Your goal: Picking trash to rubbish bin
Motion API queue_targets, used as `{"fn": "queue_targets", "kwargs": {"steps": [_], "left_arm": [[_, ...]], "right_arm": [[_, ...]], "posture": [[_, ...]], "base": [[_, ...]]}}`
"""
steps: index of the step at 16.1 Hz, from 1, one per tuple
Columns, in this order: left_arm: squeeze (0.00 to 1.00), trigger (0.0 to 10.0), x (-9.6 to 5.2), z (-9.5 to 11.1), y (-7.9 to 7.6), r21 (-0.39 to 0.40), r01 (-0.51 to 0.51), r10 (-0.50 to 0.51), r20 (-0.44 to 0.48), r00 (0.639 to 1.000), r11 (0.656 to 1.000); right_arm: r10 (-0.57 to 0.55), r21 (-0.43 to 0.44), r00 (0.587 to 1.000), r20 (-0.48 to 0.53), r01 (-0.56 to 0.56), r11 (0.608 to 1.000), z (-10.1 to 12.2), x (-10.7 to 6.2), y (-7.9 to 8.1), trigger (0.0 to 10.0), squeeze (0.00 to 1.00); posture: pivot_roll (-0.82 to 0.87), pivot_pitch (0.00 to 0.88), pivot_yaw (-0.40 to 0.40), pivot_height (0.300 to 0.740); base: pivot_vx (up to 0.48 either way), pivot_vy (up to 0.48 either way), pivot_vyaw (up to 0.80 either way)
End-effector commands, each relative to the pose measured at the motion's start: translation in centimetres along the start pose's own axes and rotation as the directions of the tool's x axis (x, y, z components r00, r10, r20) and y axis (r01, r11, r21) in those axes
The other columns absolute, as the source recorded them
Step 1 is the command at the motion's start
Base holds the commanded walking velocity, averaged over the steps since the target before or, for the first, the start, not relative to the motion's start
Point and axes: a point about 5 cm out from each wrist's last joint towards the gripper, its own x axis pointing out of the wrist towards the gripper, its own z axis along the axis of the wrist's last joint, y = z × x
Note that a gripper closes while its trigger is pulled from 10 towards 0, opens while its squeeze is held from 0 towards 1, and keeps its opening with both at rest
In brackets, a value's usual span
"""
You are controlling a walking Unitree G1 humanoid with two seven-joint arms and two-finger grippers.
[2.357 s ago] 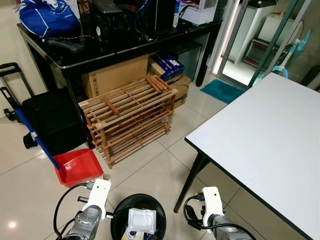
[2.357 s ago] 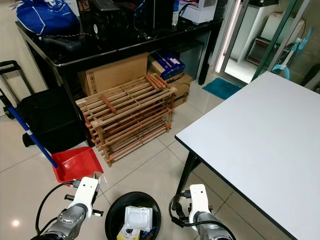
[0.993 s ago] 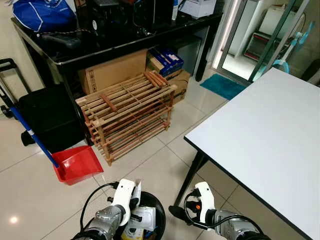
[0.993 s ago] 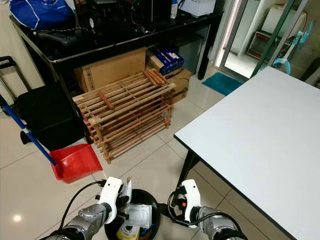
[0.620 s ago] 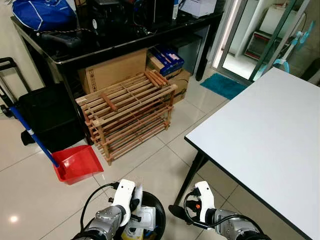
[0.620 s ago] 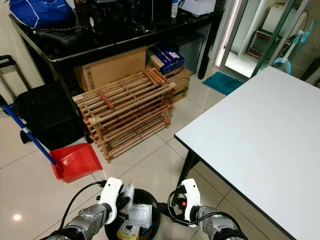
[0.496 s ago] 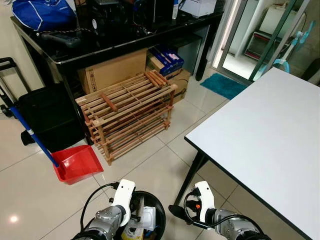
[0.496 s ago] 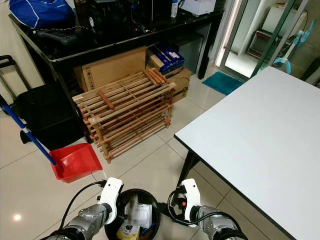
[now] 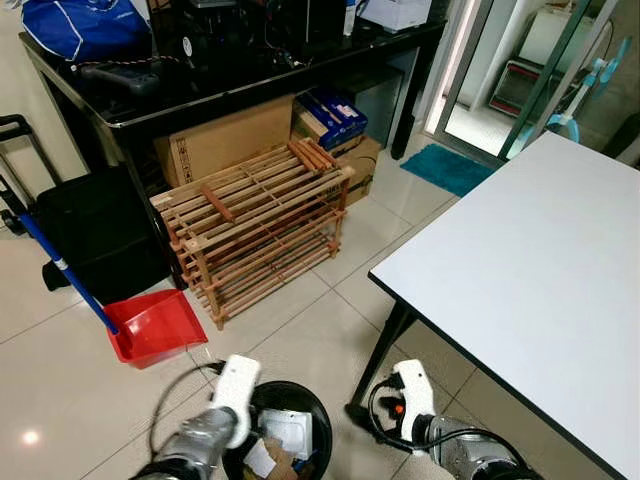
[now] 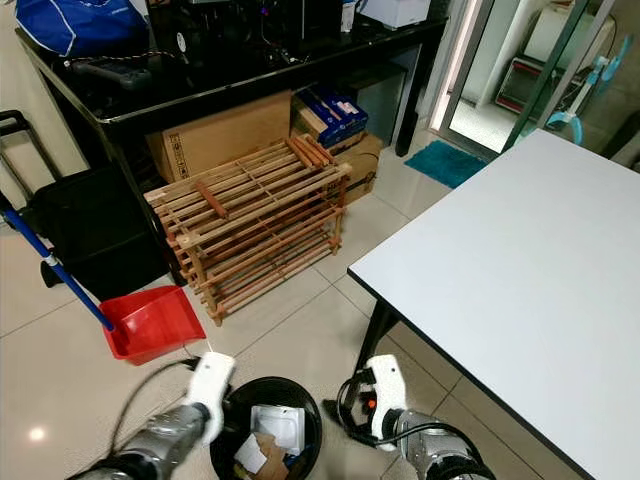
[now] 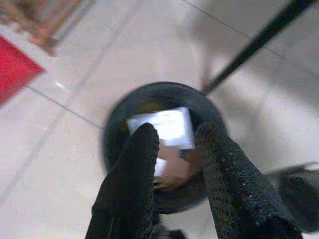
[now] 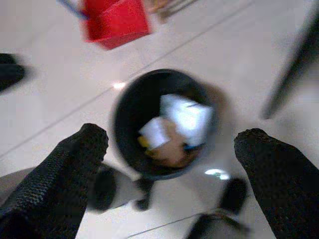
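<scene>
A round black rubbish bin stands on the tiled floor just in front of me, between my two arms. Inside it lie a white packet, a small white scrap and a brown crumpled piece. My left gripper hovers above the bin, open, with nothing between its fingers. The right gripper hangs over the bin's other side, its fingers spread wide and empty. In the head views the white wrist housings flank the bin.
A white table fills the right side, its black leg close to the bin. Ahead stand a wooden shoe rack, a red dustpan, a black case and a black desk with cardboard boxes beneath.
The left gripper held a white scrap over the bin; it has let go, and the scrap now lies inside. The left wrist has shifted slightly to the left.
</scene>
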Motion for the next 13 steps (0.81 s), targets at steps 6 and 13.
{"fn": "queue_targets", "kwargs": {"steps": [6, 13], "left_arm": [[0.0, 10.0, -1.4, -2.3, 3.0, -0.039, -0.151, 0.15, -0.023, 0.988, 0.988], [0.0, 10.0, -1.5, -3.0, 2.7, -0.025, -0.238, 0.237, -0.036, 0.971, 0.971]], "right_arm": [[-0.382, -0.078, 0.923, -0.047, 0.377, 0.923, -2.0, -1.4, -2.9, 10.0, 0.0], [-0.458, -0.013, 0.888, -0.052, 0.458, 0.889, -3.6, -1.6, -2.7, 10.0, 0.0]], "posture": [[0.0, 0.034, -0.053, 0.74], [0.0, 0.006, -0.059, 0.74]], "base": [[0.0, 0.0, 0.0], [0.0, 0.0, 0.0]]}}
